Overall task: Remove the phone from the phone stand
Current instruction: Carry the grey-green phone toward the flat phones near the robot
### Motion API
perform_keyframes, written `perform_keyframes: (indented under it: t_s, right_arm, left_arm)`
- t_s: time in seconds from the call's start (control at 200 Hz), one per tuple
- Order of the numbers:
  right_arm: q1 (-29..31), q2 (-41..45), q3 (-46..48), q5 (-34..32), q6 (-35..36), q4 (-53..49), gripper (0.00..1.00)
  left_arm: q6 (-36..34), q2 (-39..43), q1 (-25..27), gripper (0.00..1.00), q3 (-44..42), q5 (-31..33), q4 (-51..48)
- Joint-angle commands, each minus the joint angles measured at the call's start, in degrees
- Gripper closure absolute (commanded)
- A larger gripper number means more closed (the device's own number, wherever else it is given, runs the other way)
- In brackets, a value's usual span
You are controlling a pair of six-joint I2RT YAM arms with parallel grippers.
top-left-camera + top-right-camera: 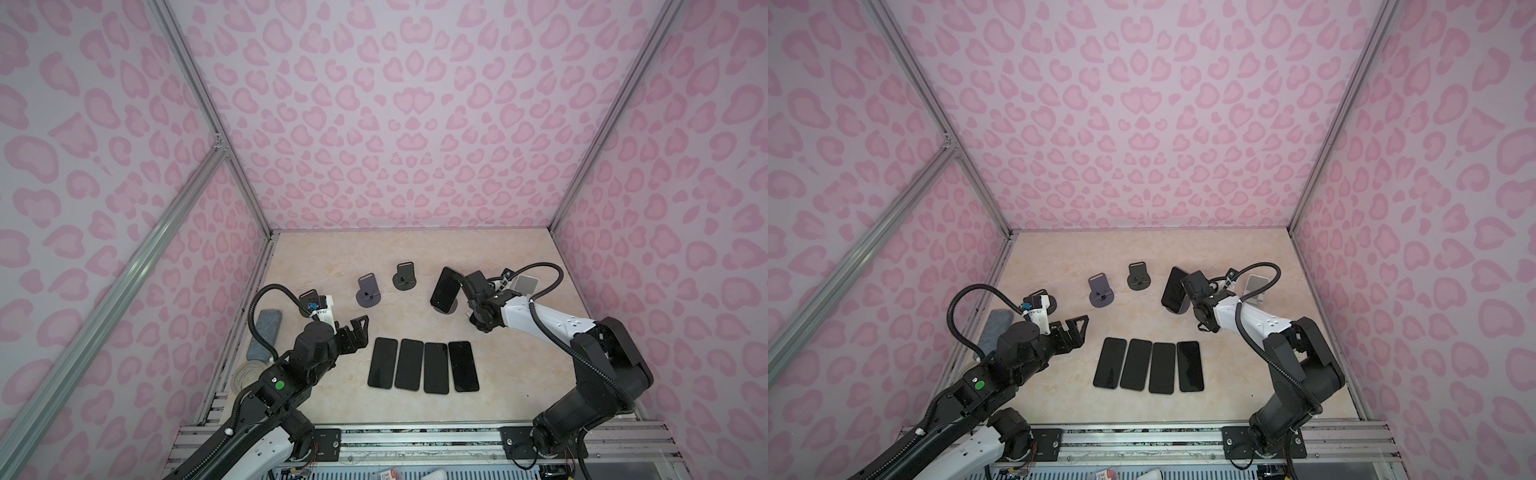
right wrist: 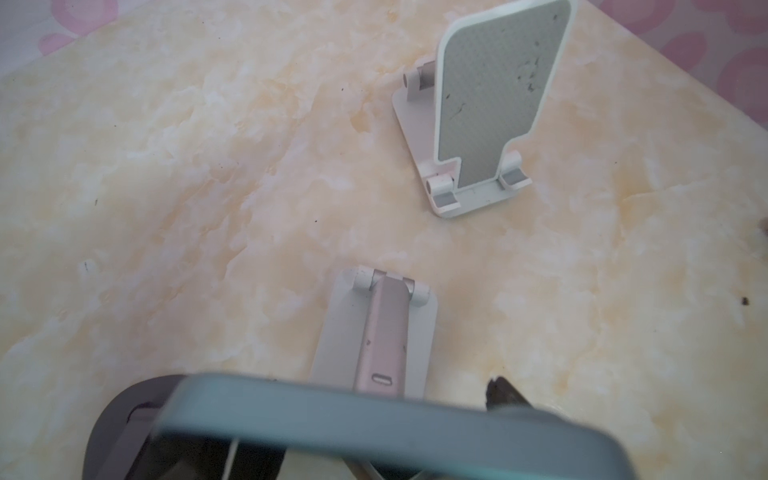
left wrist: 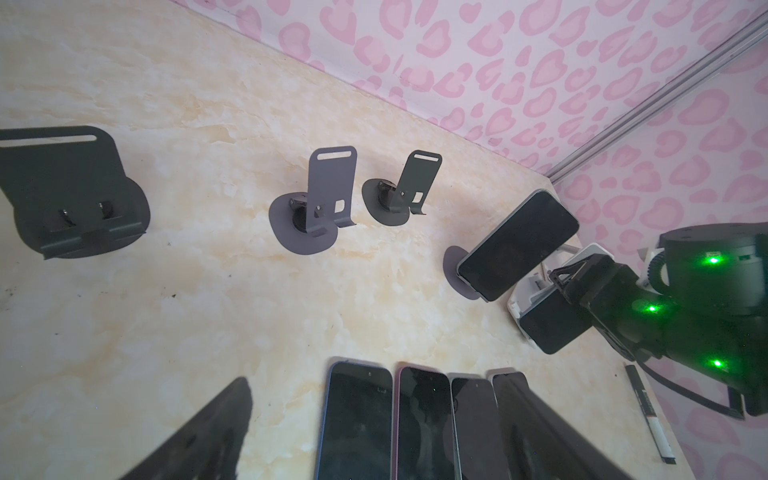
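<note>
A dark-screened phone (image 1: 445, 291) (image 1: 1173, 291) leans on a dark grey round-based phone stand (image 1: 449, 309) (image 1: 1183, 311) at the right of the table. My right gripper (image 1: 464, 286) is at another phone, on a white stand further right. In the right wrist view that phone's blurred edge (image 2: 374, 419) runs across the jaws. One fingertip (image 2: 503, 392) shows behind it and the stand's base (image 2: 120, 419) lies below. Whether the jaws press on the phone is not visible. My left gripper (image 1: 359, 328) (image 1: 1079, 326) (image 3: 378, 386) hangs open and empty near the flat phones.
Several phones (image 1: 424, 365) lie flat in a row at the table's front middle. Empty dark stands (image 1: 368, 293) (image 1: 404, 276) (image 3: 66, 195) stand to the left. White stands (image 2: 490, 108) (image 2: 382, 332) sit beyond the phone. A marker (image 3: 650, 415) lies near the right wall.
</note>
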State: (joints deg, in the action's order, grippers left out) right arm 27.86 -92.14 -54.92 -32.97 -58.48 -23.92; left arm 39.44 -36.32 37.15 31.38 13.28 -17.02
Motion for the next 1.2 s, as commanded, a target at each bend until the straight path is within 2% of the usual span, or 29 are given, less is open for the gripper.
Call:
perform_keyframes:
  t_s: [0.0,0.185,0.36,0.535,0.83,1.195]
  right_arm:
    - [0.1,0.1,1.8,-1.5,-1.8,-0.1,0.23]
    - [0.0,0.8,3.6,-1.3,-2.7,1.9,0.31]
    - [0.1,2.6,5.8,-0.8,-0.5,4.4,0.36]
    - [0.0,7.6,10.0,2.5,5.4,11.9,0.38]
    - [-1.4,12.0,12.8,8.1,12.7,16.0,0.39]
    - [-1.4,18.9,11.8,11.6,16.8,9.0,0.41]
  left_arm:
    - [-0.2,-0.3,-0.1,0.05,0.0,-0.3,1.8]
    - [-0.5,-0.7,-0.1,0.05,0.6,-0.3,1.5]
    - [-0.2,-0.4,-0.1,0.05,0.5,-0.3,1.4]
    - [0.3,-0.7,-0.1,0.05,0.5,-0.6,1.6]
    - [0.4,-1.7,-0.1,0.05,1.0,-1.3,2.3]
    - [0.5,-3.0,-0.1,0.05,1.6,-1.6,2.8]
